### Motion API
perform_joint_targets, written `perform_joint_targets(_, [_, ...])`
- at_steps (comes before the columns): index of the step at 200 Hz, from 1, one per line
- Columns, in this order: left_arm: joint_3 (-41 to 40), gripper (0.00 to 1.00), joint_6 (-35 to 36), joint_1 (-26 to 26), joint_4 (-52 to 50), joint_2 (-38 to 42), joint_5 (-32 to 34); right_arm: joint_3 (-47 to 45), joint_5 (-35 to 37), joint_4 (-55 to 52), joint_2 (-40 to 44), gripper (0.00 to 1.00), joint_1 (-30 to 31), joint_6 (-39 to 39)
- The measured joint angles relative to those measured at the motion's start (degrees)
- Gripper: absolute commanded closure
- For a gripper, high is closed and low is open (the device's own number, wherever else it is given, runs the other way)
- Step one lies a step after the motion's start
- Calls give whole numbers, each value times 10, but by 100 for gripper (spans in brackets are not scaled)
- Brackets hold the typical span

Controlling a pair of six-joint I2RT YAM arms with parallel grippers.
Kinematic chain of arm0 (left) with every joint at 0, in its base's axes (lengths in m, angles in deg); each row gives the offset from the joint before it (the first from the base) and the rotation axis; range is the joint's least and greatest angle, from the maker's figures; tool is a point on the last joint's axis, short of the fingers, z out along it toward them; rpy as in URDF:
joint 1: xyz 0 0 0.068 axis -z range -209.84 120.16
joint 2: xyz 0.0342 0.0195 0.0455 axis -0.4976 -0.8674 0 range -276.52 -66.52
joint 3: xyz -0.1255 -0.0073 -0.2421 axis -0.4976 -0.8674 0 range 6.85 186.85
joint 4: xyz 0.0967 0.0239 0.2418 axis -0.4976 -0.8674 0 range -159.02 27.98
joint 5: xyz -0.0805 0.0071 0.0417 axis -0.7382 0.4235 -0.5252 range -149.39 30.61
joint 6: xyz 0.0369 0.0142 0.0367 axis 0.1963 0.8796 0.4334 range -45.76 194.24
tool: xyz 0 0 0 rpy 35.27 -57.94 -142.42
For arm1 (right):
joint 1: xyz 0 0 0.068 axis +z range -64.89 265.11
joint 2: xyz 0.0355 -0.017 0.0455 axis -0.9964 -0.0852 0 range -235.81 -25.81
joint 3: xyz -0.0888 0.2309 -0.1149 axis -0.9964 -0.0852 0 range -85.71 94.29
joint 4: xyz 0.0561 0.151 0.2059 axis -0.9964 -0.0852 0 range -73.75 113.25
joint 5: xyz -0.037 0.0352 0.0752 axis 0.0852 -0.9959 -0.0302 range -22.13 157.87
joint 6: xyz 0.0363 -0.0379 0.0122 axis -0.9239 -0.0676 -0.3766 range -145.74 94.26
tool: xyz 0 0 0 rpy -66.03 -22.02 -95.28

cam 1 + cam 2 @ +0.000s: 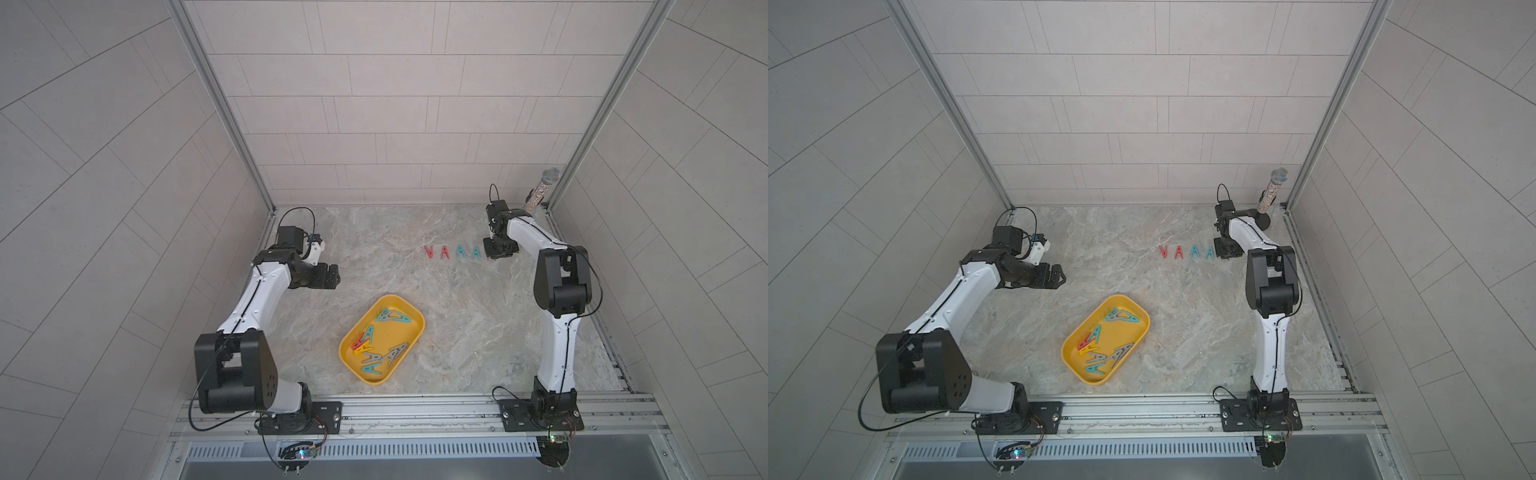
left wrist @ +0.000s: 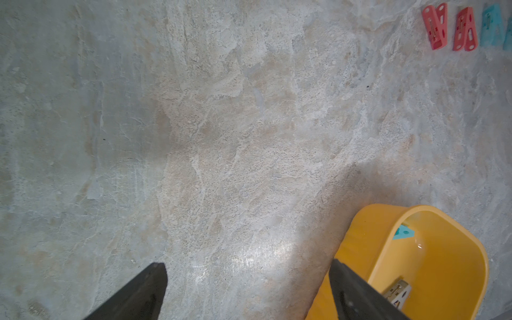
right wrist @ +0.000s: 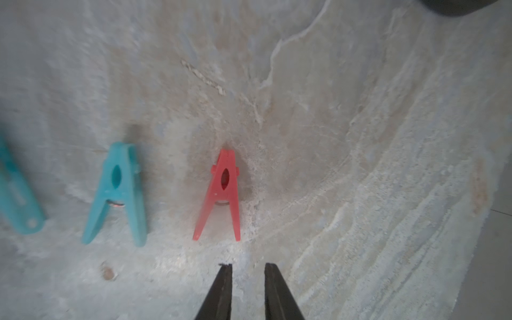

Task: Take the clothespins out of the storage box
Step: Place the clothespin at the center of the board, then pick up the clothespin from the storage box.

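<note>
Two grippers, both empty. The right gripper has its fingers a narrow gap apart with nothing between them, tips low over the surface. A red clothespin lies flat just ahead of the tips, not touching, with a teal clothespin next to it. They belong to a row of five clothespins out on the surface, past the far-right side of the storage box and well apart from it: two red, two teal, then the red one by the tips, barely visible in both top views. The left gripper is released, jaws spread wide, hovering over bare surface near the storage box's far-left corner. The other clothespins sit loose inside the storage box: teal, grey, red, yellow, some overlapping, so I can't tell the exact count. The storage box lies angled on the surface between the two arms.
</note>
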Motion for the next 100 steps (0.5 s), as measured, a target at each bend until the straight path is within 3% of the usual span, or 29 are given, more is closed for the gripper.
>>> perform_joint_targets(60, [0, 1, 1, 0, 0, 0, 1, -115, -92, 40, 186, 78, 60, -56])
perform_joint_targets(100, [0, 1, 1, -2, 0, 0, 5, -186, -143, 68, 278, 78, 201, -55])
